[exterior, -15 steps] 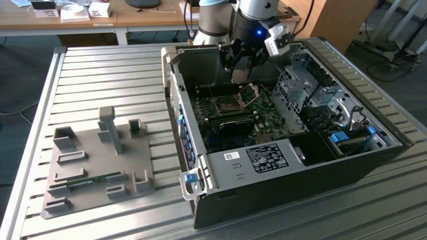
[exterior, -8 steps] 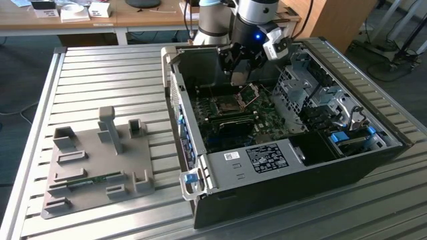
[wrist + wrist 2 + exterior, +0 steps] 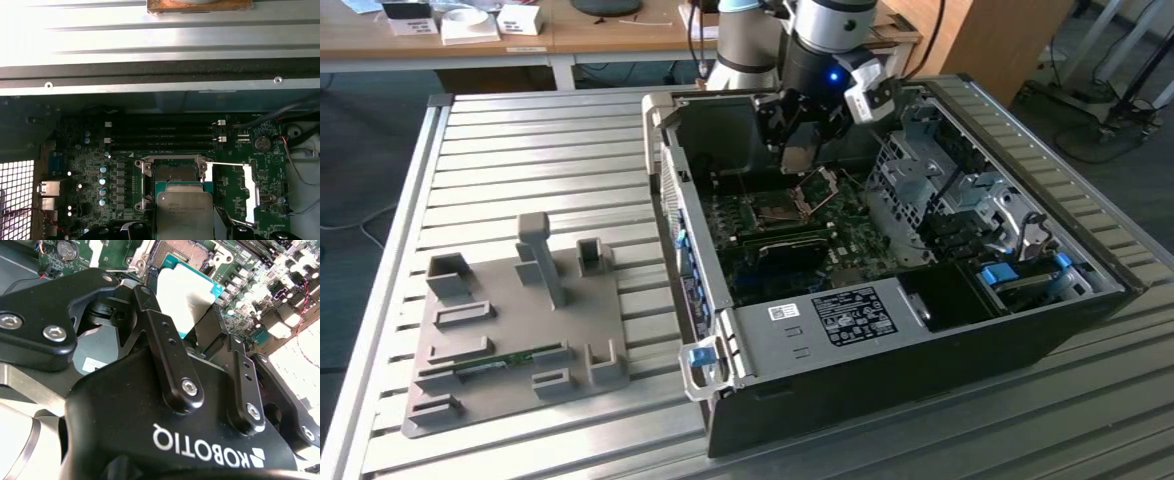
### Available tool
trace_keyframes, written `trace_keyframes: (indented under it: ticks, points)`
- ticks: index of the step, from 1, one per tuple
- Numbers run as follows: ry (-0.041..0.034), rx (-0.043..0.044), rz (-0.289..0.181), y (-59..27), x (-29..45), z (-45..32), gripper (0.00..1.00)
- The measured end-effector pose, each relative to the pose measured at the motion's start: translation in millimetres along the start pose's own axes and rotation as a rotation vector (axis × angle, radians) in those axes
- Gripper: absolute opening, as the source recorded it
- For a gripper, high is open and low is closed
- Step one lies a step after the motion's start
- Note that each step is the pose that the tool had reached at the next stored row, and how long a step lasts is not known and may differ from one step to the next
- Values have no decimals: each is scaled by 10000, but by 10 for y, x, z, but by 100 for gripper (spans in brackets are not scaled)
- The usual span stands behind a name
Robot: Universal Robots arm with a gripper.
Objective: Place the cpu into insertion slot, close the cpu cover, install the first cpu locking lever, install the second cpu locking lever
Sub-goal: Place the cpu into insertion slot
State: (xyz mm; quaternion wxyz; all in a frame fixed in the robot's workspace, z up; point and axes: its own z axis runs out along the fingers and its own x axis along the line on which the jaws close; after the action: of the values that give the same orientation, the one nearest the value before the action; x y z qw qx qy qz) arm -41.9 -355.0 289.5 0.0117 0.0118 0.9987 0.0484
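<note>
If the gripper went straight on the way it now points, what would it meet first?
The gripper, shut on the cpu, points down at the motherboard. The cpu would likely meet the open insertion slot first, though depth leaves the alignment unclear.

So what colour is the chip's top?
Silvery grey cpu, with a teal-green edge; best in the first wrist view.

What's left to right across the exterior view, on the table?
grey parts fixture → computer case wall → insertion slot → cpu cover → drive cage. Fingers holding the cpu overlap the slot, so skipped.
</note>
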Motion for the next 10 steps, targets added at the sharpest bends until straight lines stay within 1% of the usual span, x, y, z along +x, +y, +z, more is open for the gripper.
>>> trace_keyframes:
  ticks: [4,10]
  points:
    - [-13,-2,-2,-2,28,19,54]
    - [-22,0,-4,-12,46,113,54]
